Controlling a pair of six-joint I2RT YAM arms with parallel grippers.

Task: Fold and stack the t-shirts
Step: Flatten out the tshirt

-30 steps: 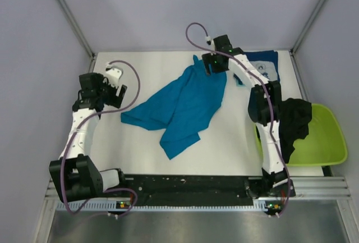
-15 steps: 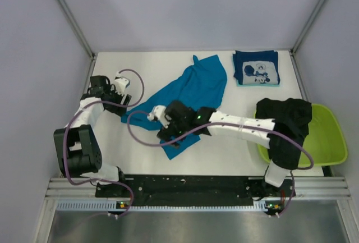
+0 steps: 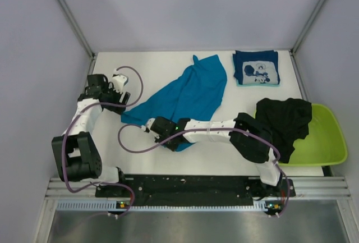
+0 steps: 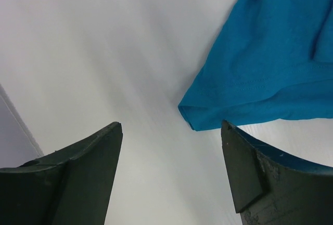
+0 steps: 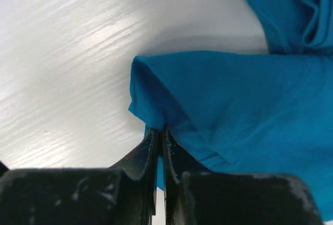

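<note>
(a) right gripper [image 5: 160,131] pinched shut on near corner of teal shirt [image 3: 188,91], spread on the table [image 3: 140,69] | (b) left gripper [image 4: 170,127] jaws apart beside its left corner | (c) navy shirt [image 3: 256,68] folded, far right

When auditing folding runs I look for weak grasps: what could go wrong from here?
The right gripper is shut on only a thin edge of the teal shirt; it may slip out on lifting. The left gripper is open beside another corner, holding nothing, so a one-sided pull could bunch the cloth.
</note>
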